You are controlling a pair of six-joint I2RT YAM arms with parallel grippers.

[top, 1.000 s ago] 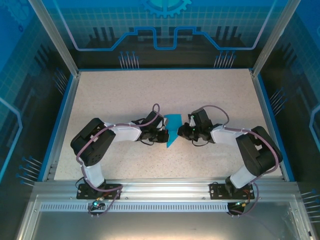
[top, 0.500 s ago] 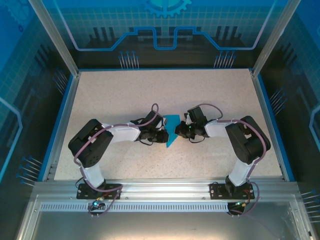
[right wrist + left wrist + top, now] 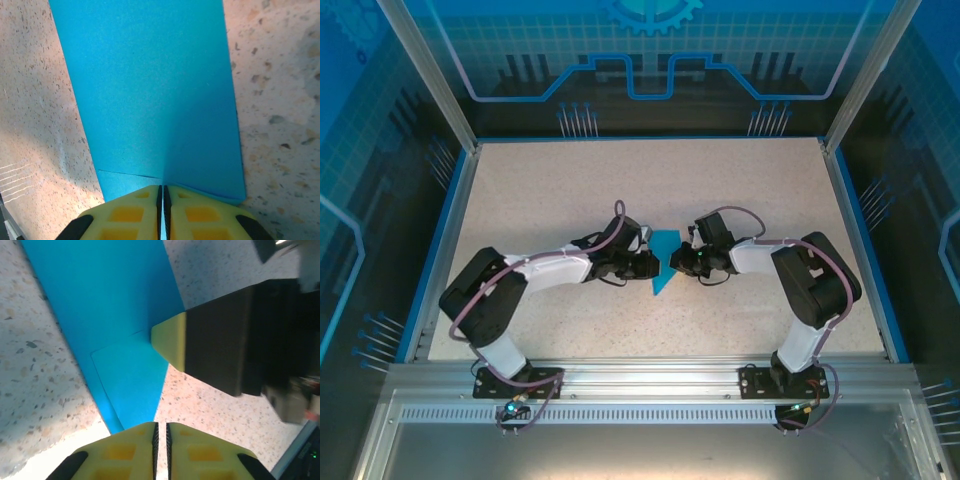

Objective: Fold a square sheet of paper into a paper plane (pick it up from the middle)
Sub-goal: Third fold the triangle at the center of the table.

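Clamped at the right gripper (image 3: 161,192) on the near edge of a bright blue pointed paper plane (image 3: 150,90), at its crease. Not held at the left gripper (image 3: 161,432), which is raised above the table by the tip. Beyond, flat on speckled tabletop (image 3: 280,100). Light, floppy, easily crumpled: best pinched along the centre fold.

right wrist | paper plane (image 3: 150,90) | cut off by top edge

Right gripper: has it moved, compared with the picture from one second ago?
Yes. The right gripper has moved left, away from the table's right blue rail and further onto the paper plane.
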